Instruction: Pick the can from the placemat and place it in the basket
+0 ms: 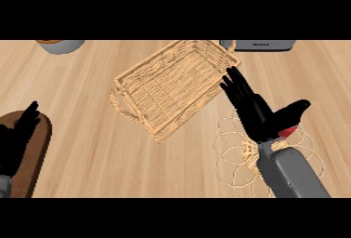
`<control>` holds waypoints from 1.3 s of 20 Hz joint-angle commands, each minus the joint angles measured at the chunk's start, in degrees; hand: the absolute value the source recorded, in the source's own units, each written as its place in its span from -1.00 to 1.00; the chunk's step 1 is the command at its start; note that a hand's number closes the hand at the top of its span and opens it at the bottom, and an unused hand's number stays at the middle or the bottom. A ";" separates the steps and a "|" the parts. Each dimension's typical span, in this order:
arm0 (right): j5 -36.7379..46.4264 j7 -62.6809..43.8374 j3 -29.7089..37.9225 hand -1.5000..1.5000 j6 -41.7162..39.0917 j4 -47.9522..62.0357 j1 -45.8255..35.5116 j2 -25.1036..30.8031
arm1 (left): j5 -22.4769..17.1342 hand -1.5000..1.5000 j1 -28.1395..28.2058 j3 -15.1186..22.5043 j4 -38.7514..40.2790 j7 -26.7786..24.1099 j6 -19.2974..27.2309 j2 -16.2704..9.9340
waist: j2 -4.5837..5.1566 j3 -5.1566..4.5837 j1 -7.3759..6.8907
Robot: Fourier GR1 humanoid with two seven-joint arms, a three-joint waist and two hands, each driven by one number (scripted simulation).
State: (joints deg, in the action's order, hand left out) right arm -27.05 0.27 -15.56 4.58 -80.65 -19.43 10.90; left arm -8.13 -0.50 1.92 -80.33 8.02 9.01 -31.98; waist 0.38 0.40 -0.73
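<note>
The right hand (257, 111) comes in from the lower right on its grey forearm (295, 174) and lies above the placemat (230, 160), a pale mat made of woven loops. Its fingers are straight and spread apart, pointing up and to the left, and their tips reach the right rim of the basket (171, 88). The thumb stands out to the right, apart from the fingers. The can (288, 132) is almost hidden under this hand: only a small red and white part shows below the thumb, over the placemat, and I cannot tell if the hand touches it. The wicker basket lies tilted on the wooden counter (89, 83). The left hand (17, 135) rests open at the left edge, fingers up, over a dark wooden board (34, 158).
</note>
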 commanded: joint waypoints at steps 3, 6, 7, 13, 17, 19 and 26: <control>8.43 -2.07 7.47 1.00 7.98 2.18 2.40 13.02 | -1.70 0.00 -2.82 -2.50 -1.86 -0.88 1.53 1.60 | -0.70 -0.53 2.46; 15.81 -1.65 13.95 1.00 13.70 6.97 4.59 25.19 | -3.34 0.00 -5.37 -3.92 -4.38 -2.28 3.35 3.69 | -1.03 -0.82 5.51; 12.53 7.63 13.60 1.00 6.33 1.48 3.14 23.04 | -4.72 0.00 -6.68 -2.27 -4.77 -1.54 2.24 6.23 | -0.68 -0.37 3.00; 32.98 -0.21 11.01 -1.00 36.41 10.03 -0.91 18.98 | -3.34 0.00 -7.09 -0.19 -4.12 -2.75 2.64 8.49 | -0.04 -0.72 0.03; 42.80 -15.39 8.50 -1.00 43.69 10.69 -1.96 23.14 | -2.02 0.00 -9.89 1.03 -3.38 -0.25 4.01 9.36 | -0.65 -0.93 1.73; 46.85 -24.92 7.58 -1.00 41.65 11.38 -4.17 27.38 | -1.92 0.00 -9.38 1.37 -3.69 -0.28 4.48 10.24 | -0.83 -0.96 1.30; 42.82 -45.36 -1.99 -1.00 8.97 6.01 -4.69 36.17 | -0.90 0.00 -10.92 0.37 -2.97 0.87 5.49 9.05 | -1.32 -1.15 2.10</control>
State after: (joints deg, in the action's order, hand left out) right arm 16.73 -34.98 -13.26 26.13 -72.09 -22.96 43.59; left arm -9.45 -10.22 2.60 -83.62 7.91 13.91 -22.65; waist -0.77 -0.68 1.27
